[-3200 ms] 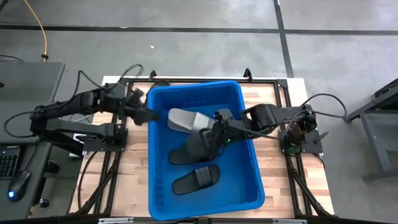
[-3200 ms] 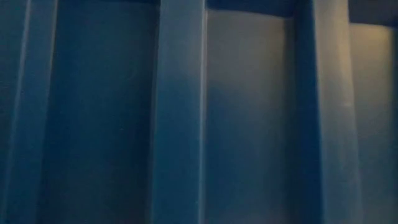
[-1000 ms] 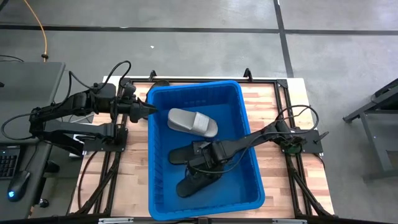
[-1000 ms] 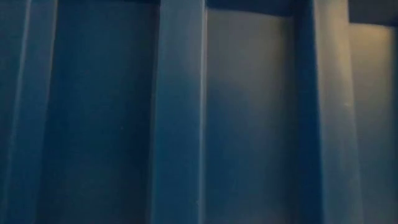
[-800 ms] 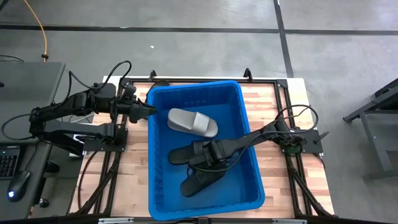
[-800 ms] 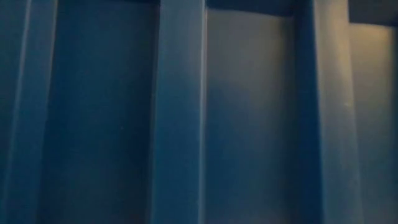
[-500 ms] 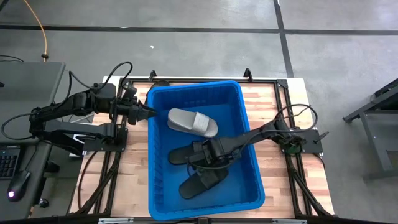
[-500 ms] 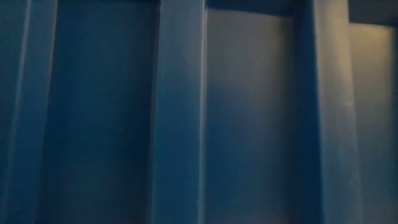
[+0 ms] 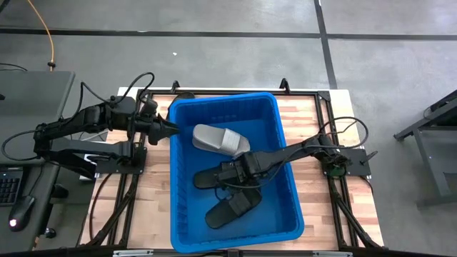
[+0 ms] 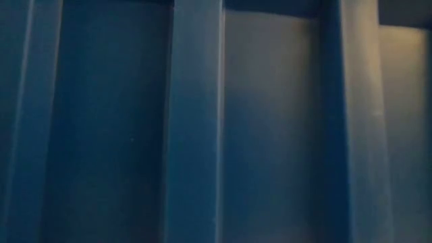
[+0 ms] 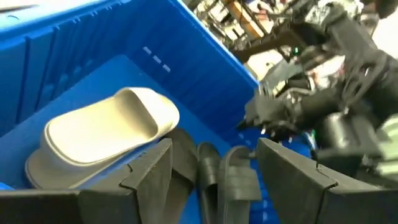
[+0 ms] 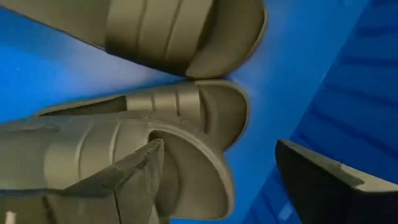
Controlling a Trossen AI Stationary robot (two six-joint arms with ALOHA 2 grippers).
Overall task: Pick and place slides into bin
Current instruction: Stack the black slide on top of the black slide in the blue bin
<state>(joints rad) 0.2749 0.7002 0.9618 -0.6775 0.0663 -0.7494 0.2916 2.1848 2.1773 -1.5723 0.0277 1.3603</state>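
Note:
The blue bin (image 9: 187, 107) fills the table's middle, and its wall (image 10: 202, 121) fills the low view. On its floor lie a light grey slide (image 9: 220, 140) (image 11: 106, 137) and black slides (image 9: 213, 178) (image 9: 232, 207) (image 12: 174, 31). My right gripper (image 9: 231, 175) (image 12: 219, 146) is open inside the bin, just above the black slides, with one finger (image 12: 124, 180) in front of a slide's strap. My left gripper (image 9: 170, 130) (image 11: 214, 146) is open at the bin's left rim, pointing in toward the grey slide.
The bin's walls close in my right arm (image 9: 300, 150), which reaches in over the right rim. Bare wooden tabletop (image 9: 314, 121) shows on the right of the bin. A grey desk with a keyboard (image 9: 8, 187) stands off the table's left.
My right gripper has opened and let go of a black slide, which now lies partly on another black slide toward the near wall. The gripper has moved down and toward the near edge, above the other black slide.

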